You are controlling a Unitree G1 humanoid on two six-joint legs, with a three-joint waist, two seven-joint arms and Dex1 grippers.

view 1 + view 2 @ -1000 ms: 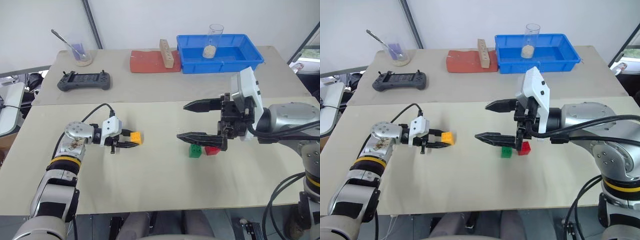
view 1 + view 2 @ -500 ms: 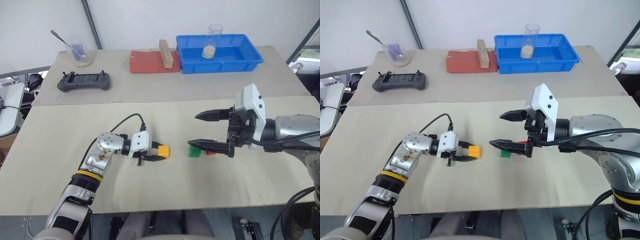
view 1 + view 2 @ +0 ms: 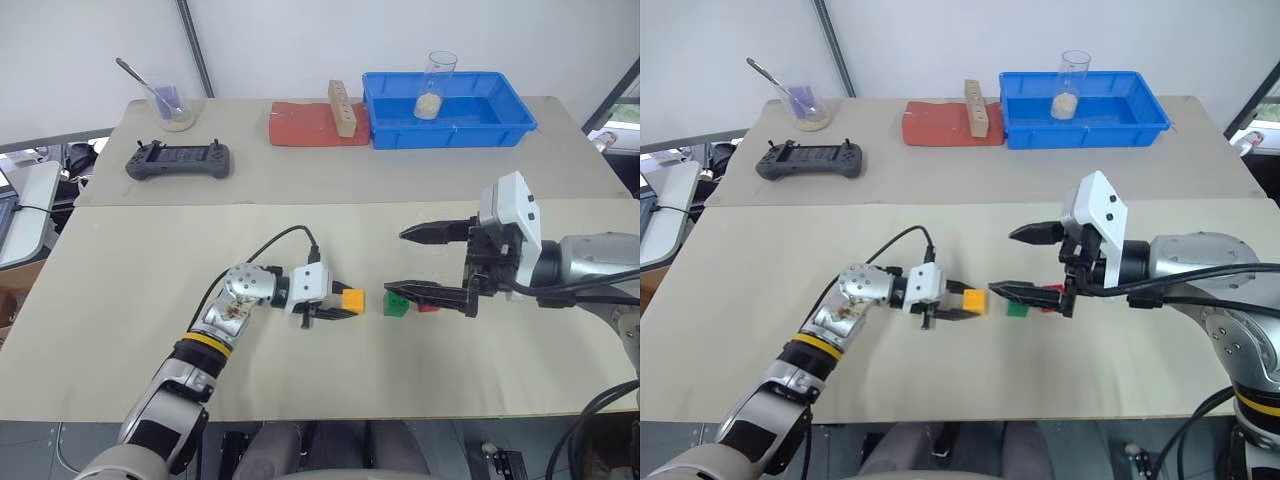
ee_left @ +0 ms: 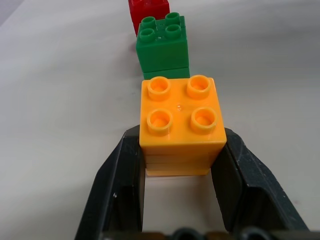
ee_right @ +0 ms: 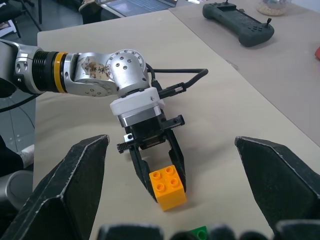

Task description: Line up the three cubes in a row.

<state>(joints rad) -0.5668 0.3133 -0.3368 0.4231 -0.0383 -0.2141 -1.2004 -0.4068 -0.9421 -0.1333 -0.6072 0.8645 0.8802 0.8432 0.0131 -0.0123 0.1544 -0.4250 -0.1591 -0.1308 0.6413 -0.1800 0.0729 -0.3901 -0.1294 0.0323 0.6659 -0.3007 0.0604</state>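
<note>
We saw two beige tables [image 3: 150, 300] pushed together, the seam between them running across the view. Behind the far table [image 3: 300, 165] stood a plain white wall [image 3: 300, 40], with a dark slanted pole [image 3: 197, 45] leaning in front of it. Light fell evenly and softly over the tabletops. At the left edge, beyond the tables, lay a cluttered patch of floor [image 3: 65, 160] with dark cables.

head stereo: high, facing down | wrists: close, along fingers | shared: yellow-orange cube [image 4: 180, 117]
</note>
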